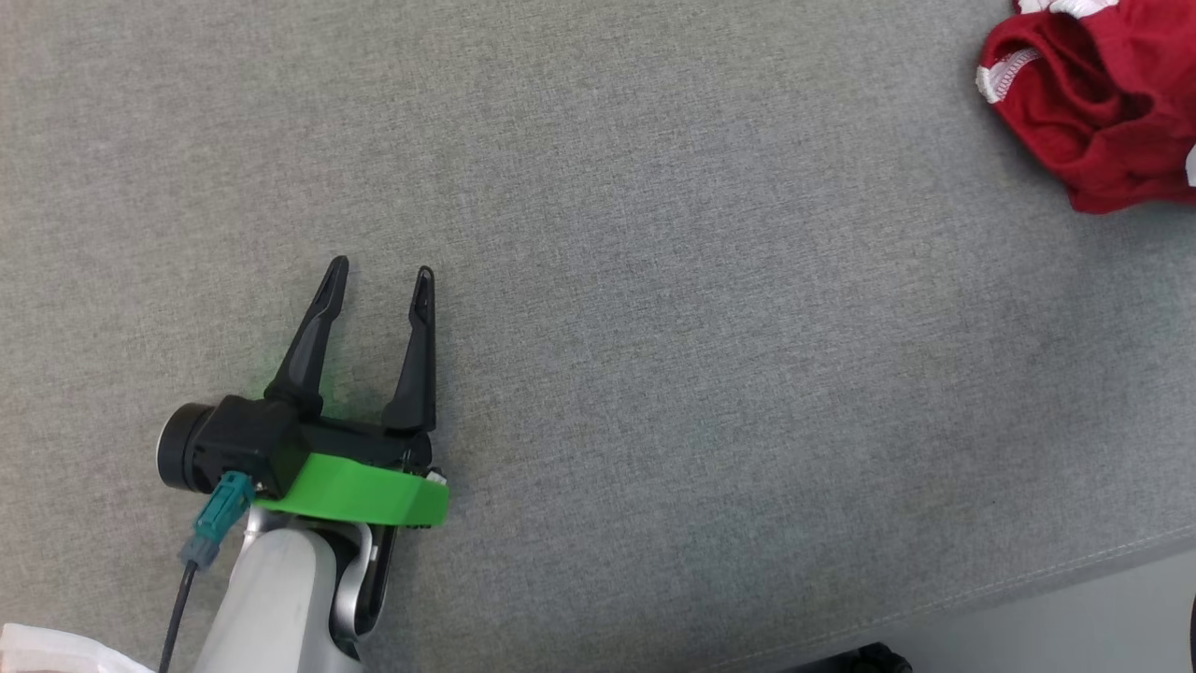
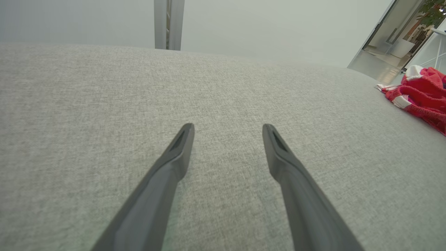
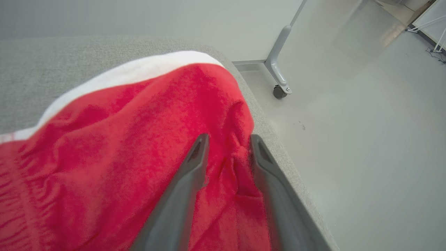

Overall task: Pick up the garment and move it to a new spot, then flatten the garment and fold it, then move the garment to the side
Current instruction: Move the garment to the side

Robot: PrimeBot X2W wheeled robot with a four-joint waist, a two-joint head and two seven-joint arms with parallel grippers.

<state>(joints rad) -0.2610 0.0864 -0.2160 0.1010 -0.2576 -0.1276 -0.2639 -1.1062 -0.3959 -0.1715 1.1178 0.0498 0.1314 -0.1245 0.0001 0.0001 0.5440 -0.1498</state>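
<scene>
As recorded in the head view, my left gripper was spread and empty over the grey padded surface, well apart from the garment bunched at the far right. The left wrist view agreed: fingers wide, nothing between them, red cloth off to the right. In the right wrist view, my right gripper was opening around a raised ridge of the garment near the surface's edge, not pinching it. Judgement: the cloth was not gripped, so closing on a fold was advisable before lifting it inboard.

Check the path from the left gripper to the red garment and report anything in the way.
Nothing visible: only bare grey surface lies between the open left gripper and the garment.
</scene>
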